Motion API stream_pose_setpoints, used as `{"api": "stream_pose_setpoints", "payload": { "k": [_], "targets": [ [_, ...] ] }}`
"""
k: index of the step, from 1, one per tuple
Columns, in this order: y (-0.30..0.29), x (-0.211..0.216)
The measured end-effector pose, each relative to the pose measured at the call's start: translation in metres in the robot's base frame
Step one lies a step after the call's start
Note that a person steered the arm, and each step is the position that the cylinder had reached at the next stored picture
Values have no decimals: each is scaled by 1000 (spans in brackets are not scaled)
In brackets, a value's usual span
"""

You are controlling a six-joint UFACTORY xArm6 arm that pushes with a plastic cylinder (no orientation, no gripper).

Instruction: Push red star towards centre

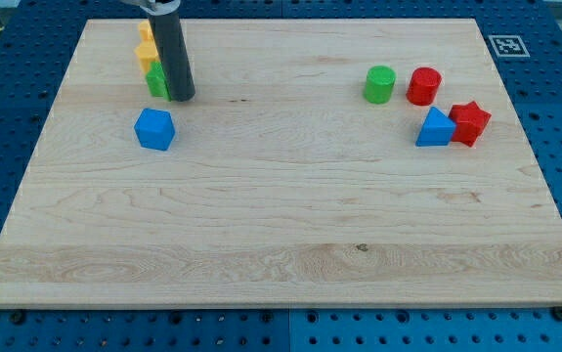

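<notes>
The red star (pixel 471 122) lies at the view's right, touching a blue triangular block (pixel 436 129) on its left. My tip (pixel 182 97) is far off at the view's upper left, right beside a green block (pixel 156 81) that the rod partly hides. A blue cube (pixel 154 129) sits just below and left of the tip.
A green cylinder (pixel 380 84) and a red cylinder (pixel 423 86) stand above the red star. A yellow block (pixel 148 55) and an orange block (pixel 146 33) sit above the green block. The wooden board (pixel 281 244) lies on a blue pegboard.
</notes>
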State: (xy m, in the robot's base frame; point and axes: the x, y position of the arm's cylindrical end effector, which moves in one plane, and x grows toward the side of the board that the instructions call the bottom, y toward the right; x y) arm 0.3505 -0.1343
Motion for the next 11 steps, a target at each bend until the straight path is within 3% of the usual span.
{"api": "stream_pose_setpoints", "payload": {
  "k": [1, 2, 4, 5, 6, 7, 11],
  "targets": [
    [30, 4],
    [108, 4],
    [229, -64],
    [323, -80],
    [387, -67],
    [388, -39],
    [306, -2]
  ]
}}
